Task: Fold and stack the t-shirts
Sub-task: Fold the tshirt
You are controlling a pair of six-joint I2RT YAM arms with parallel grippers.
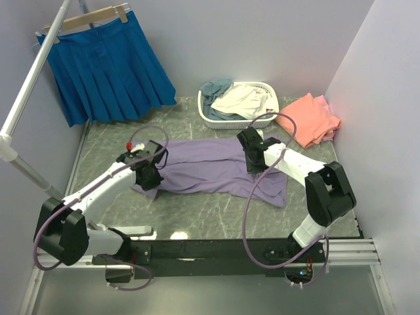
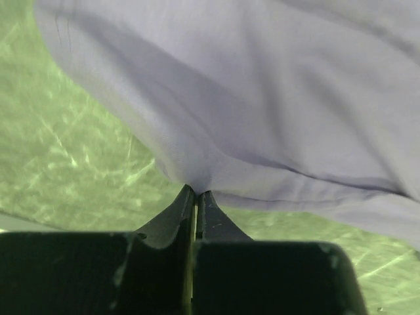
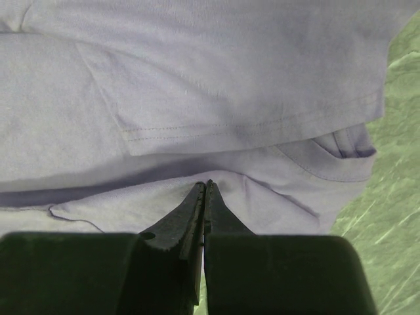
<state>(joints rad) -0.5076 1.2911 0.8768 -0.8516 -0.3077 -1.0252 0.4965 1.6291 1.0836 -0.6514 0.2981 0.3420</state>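
Lying flat but rumpled just in front of the basket [image 1: 209,122], the purple tee [image 1: 210,167] is pinched at two spots.
Its cloth is plain lavender and softly creased, with a stitched hem [image 3: 249,126] doubled over another layer. The left gripper [image 1: 148,176] has its jaws closed tight on the edge farthest left of the basket. The right gripper [image 1: 253,163] clamps a fold directly in front of it. A cream tee [image 1: 243,100] and a grey-blue tee [image 1: 214,89] sit inside the basket, and coral tees [image 1: 312,118] lie just to its right.

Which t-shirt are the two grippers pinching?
The lavender-purple t-shirt spread mid-table, pinched by left gripper and right gripper; the coral-pink t-shirts lie far right, cream one and grey-blue one in the basket.
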